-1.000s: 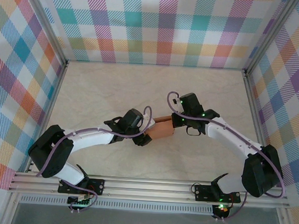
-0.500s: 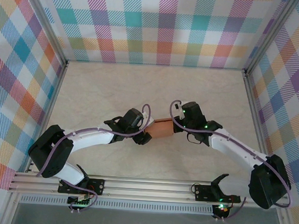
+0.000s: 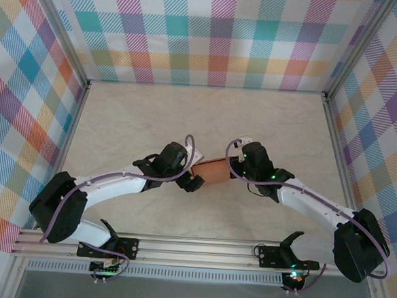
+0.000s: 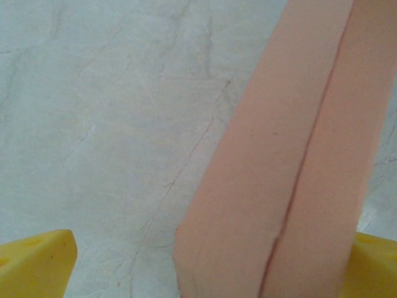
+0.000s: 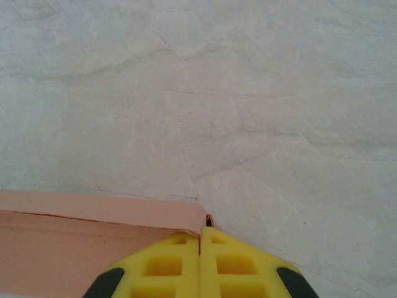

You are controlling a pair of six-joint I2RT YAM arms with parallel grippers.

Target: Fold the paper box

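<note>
The paper box, a small salmon-orange rectangular box, is held up off the table between my two grippers. In the left wrist view the paper box runs up between my yellow fingertips, close beside the right one with a wide gap on the left. My left gripper is open around the box's near end, and from above the left gripper sits at the box's left end. My right gripper is shut, its tip touching the upper right corner of the paper box. From above, this right gripper meets the box's right end.
The pale marbled table stretches away behind the box. Checked cloth walls close in the back and both sides. A metal rail runs along the near edge by the arm bases.
My left gripper's jaws have opened wider around the box. The right gripper has turned a little, staying shut against the box's right end, and the box now sits slightly lower.
</note>
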